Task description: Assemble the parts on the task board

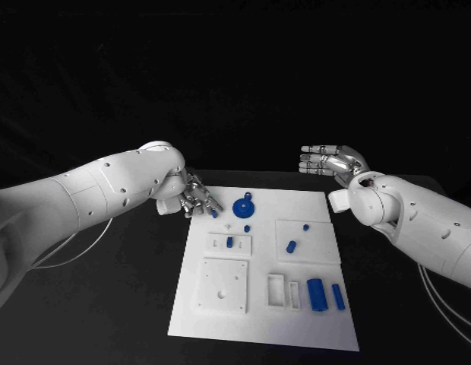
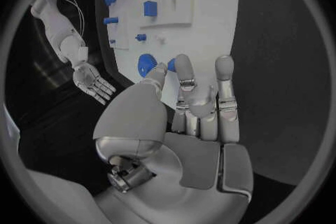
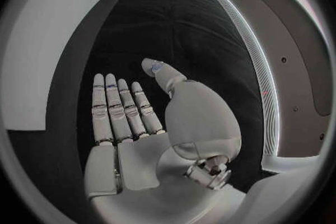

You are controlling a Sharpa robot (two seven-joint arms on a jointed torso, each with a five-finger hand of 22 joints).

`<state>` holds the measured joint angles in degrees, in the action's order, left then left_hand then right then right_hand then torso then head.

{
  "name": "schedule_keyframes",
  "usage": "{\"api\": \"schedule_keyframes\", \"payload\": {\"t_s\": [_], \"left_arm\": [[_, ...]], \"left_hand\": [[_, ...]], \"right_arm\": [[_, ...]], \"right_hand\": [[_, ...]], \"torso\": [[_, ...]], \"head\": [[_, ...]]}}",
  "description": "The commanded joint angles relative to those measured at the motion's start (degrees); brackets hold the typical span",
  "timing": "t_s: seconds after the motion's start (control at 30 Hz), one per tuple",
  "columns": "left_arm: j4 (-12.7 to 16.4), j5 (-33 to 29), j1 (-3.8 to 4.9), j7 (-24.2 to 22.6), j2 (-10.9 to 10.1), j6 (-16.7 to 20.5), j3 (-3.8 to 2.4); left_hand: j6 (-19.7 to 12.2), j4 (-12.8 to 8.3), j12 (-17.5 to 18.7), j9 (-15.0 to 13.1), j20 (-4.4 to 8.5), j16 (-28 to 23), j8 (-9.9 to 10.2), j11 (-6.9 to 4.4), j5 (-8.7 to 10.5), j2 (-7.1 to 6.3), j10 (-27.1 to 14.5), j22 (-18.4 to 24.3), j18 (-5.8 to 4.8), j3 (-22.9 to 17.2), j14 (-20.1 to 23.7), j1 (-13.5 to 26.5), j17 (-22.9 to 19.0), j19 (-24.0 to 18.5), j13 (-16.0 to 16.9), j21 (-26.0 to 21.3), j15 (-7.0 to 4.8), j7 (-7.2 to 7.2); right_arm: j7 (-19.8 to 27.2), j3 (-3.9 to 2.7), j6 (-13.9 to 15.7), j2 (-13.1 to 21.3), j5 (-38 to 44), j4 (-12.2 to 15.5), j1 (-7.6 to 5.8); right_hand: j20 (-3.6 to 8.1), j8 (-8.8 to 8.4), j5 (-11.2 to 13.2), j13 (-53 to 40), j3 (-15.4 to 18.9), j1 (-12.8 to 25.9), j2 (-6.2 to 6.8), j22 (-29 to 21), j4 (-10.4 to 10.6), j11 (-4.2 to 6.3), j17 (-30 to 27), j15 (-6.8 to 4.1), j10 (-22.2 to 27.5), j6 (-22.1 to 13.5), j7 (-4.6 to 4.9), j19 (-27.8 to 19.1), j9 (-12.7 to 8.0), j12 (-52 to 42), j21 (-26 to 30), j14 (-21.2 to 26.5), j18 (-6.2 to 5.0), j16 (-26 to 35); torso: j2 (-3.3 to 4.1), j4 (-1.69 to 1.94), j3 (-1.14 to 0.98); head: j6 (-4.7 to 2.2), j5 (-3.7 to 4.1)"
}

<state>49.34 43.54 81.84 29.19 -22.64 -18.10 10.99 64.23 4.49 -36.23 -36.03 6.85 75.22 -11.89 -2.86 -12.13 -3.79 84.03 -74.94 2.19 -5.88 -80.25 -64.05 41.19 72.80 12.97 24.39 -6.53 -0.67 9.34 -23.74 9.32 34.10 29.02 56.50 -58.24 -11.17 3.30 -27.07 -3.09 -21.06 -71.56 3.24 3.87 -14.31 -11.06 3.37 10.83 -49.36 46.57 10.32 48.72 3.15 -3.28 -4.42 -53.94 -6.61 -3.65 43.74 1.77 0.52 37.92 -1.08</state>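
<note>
**Hovering hands, parts spread on the board**

Lying in the middle of the black table [image 1: 104,304], the white task board [image 1: 301,319] carries its blue parts in several spots. A blue round part [image 1: 247,207] sits near the board's far edge, with a tiny blue piece [image 1: 247,226] just nearer than it. A short blue peg [image 1: 230,242] stands in a small white plate toward the left, and another blue peg [image 1: 292,246] rests on a white square plate toward the right. At the near right, two long blue cylinders [image 1: 317,295] lie side by side next to white rectangular frames [image 1: 275,291]. A larger white square plate [image 1: 223,286] lies at the near left.

The left hand [image 1: 195,199] hangs at the board's far left corner, fingers bent and partly curled in, gripping nothing; its fingertips [image 2: 183,61] reach close to the round part, though contact cannot be told. The right hand [image 1: 332,161] is raised beyond the board's far right corner, well apart from the parts, palm flat with fingers [image 3: 115,106] straight and side by side, holding nothing.
</note>
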Motion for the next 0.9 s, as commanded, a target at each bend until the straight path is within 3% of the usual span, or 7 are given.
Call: {"api": "schedule_keyframes", "payload": {"t_s": [0.03, 0.9], "left_arm": [[0.3, -0.7, 0.07, 0.1, 0.0, -1.0, -0.06], [1.4, -0.4, 0.07, 1.1, -0.7, -1.8, -0.06]], "left_hand": [[0.1, 0.7, -0.3, -0.1, -0.23, 0.3, -0.2, -0.52, 0.69, -0.62, 2.5, -1.0, 0.01, -0.3, -0.2, 0.0, 0.0, 0.1, -0.1, 0.1, -0.1, 0.22], [0.4, 3.1, -0.6, -0.7, -0.37, 0.6, -0.4, -0.56, 3.32, -2.25, 2.6, -1.0, 0.2, -1.1, -0.5, -0.3, 0.8, 0.2, -0.1, 0.2, -0.06, 0.22]], "right_arm": [[0.4, -0.02, -1.1, -0.1, 0.2, 0.0, 0.0], [0.4, -0.02, -1.3, 0.0, 0.1, -0.4, 0.11]], "right_hand": [[0.14, -0.22, -0.2, 0.1, 0.2, 0.1, 0.18, -0.1, -0.1, 0.17, -0.1, -0.18, 0.3, -0.2, -0.03, -0.4, -0.1, 0.2, 0.1, 0.3, 0.34, 0.3], [0.13, -0.23, -0.2, 0.1, 0.3, 0.1, 0.21, -0.1, -0.2, 0.15, -0.1, -0.17, 0.4, -0.3, -0.05, -0.5, -0.1, 0.2, 0.1, 0.4, 0.35, 0.3]], "torso": [[-0.02, 0.01, 0.0], [0.0, -0.01, 0.01]], "head": [[0.01, -0.04], [0.14, -0.21]]}}
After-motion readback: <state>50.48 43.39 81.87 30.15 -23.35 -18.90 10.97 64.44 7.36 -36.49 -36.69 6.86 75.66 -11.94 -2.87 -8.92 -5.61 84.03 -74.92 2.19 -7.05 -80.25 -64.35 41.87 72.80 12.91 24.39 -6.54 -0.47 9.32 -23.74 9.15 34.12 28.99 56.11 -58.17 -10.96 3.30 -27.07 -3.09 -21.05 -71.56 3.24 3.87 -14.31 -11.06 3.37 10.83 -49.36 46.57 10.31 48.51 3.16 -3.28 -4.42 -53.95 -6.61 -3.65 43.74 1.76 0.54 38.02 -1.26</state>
